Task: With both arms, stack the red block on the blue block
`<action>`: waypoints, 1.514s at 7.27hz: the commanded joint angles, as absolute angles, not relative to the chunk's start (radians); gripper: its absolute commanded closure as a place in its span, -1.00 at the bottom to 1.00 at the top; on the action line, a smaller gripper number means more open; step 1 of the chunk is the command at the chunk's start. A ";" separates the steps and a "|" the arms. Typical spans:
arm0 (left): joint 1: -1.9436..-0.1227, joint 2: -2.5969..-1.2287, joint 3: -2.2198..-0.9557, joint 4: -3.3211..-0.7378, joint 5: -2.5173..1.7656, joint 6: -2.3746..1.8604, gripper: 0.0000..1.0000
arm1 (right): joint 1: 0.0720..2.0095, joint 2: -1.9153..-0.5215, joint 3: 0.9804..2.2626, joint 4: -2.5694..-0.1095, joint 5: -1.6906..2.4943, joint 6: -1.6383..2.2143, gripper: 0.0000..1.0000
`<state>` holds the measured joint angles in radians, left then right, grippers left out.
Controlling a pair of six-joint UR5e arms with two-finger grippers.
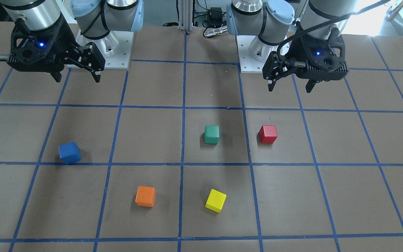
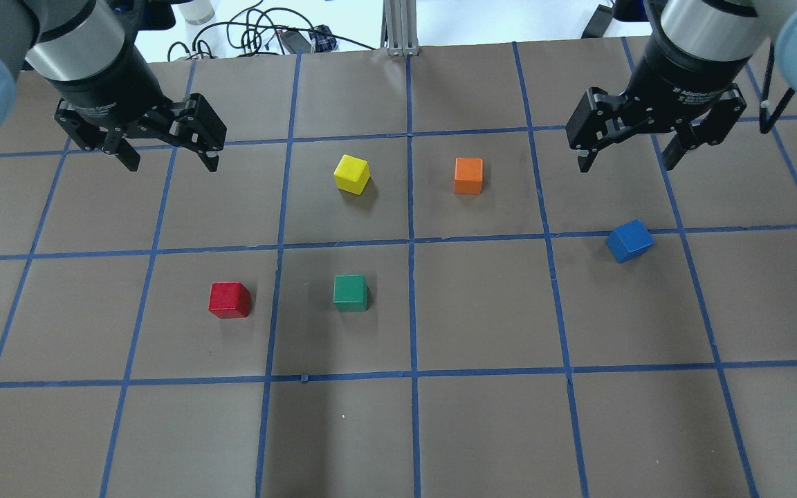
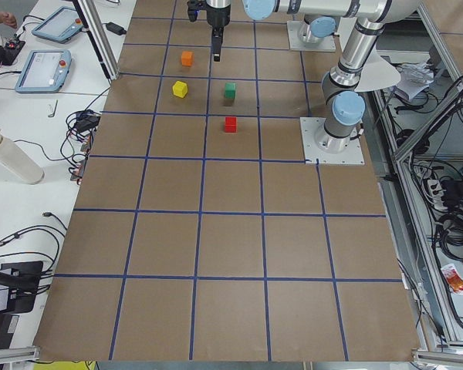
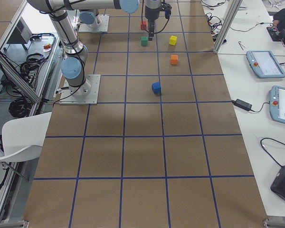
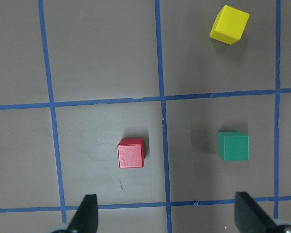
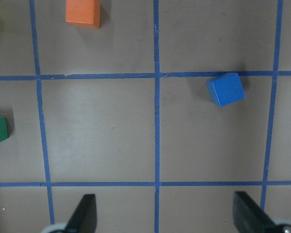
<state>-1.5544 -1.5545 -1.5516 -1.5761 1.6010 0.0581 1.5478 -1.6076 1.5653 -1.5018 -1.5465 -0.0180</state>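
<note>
The red block (image 2: 229,299) sits on the table left of centre in the overhead view; it also shows in the front view (image 1: 267,134) and the left wrist view (image 5: 131,153). The blue block (image 2: 629,240) lies turned at an angle on the right, and shows in the front view (image 1: 69,152) and the right wrist view (image 6: 225,89). My left gripper (image 2: 169,156) hangs open and empty high above the table, beyond the red block. My right gripper (image 2: 625,156) hangs open and empty, beyond the blue block.
A green cube (image 2: 351,292) sits right of the red block. A yellow cube (image 2: 351,173) and an orange cube (image 2: 468,175) lie farther out near the middle. Blue tape lines grid the brown table (image 2: 481,415). Tablets and cables lie on the side bench (image 3: 46,69).
</note>
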 commanded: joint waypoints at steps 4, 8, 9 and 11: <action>-1.571 -1.555 -1.571 -1.582 1.603 0.064 -1.00 | 1.548 -1.606 1.566 -1.508 -1.546 -0.020 -1.00; -1.470 -1.659 -1.690 -1.522 1.598 0.124 -1.00 | 1.548 -1.605 1.568 -1.516 -1.557 -0.020 -1.00; -1.442 -1.687 -1.766 -1.379 1.606 0.162 -1.00 | 1.548 -1.605 1.566 -1.517 -1.559 -0.020 -1.00; -1.428 -1.695 -1.891 -1.273 1.606 0.198 -1.00 | 1.548 -1.605 1.568 -1.517 -1.560 -0.020 -1.00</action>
